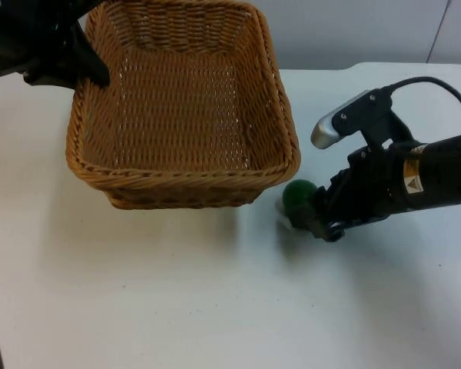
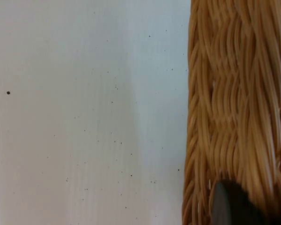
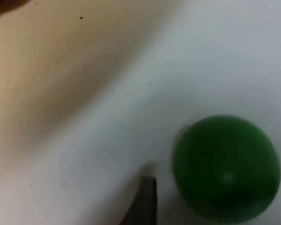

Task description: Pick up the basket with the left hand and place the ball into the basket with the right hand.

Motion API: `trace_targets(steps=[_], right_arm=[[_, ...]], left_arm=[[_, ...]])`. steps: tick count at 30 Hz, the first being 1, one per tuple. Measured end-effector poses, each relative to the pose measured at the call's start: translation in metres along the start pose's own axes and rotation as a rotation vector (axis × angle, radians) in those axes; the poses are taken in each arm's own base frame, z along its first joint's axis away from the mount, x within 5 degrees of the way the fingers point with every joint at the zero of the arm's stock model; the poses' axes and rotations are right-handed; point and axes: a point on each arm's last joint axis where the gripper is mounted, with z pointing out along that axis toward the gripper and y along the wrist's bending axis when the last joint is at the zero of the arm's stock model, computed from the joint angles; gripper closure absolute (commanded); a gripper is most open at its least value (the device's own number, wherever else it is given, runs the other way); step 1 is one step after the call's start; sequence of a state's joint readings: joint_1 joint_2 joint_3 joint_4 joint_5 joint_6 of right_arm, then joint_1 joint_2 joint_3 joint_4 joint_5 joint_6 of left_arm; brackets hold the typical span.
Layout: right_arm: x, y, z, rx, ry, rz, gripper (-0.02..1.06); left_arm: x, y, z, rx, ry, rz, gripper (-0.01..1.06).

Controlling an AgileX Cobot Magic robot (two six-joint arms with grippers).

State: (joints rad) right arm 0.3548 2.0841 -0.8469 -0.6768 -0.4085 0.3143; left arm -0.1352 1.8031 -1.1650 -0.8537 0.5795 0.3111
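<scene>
- Left gripper (image 1: 92, 75): at the far left, fingers clamped over a wicker rim.
- Right gripper (image 1: 303, 209): low at the right, reaching leftward, fingers parted.

My basket (image 1: 183, 108) is a square, open-topped wicker one, light brown, with a thick braided rim and tightly woven walls and floor. It hangs tilted above the white table, its near side lowest, casting a shadow beneath. Its woven rim (image 2: 234, 108) shows close in my left wrist view. The ball (image 1: 299, 197) is small, round and dark green, just beside the basket's near right corner (image 3: 225, 168).
</scene>
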Motion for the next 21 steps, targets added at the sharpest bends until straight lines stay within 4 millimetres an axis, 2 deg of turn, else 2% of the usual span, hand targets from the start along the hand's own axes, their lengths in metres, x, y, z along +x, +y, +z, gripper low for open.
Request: trace_targets(steps=[11, 21], right_arm=[[-0.014, -0.001, 0.009, -0.002, -0.043, -0.005, 0.27], [-0.004, -0.001, 0.015, -0.007, -0.008, 0.040, 0.28]], left_arm=[[0.000, 0.000, 0.000, -0.001, -0.002, 0.000, 1.05], [0.000, 0.000, 0.000, -0.001, -0.002, 0.000, 1.05]])
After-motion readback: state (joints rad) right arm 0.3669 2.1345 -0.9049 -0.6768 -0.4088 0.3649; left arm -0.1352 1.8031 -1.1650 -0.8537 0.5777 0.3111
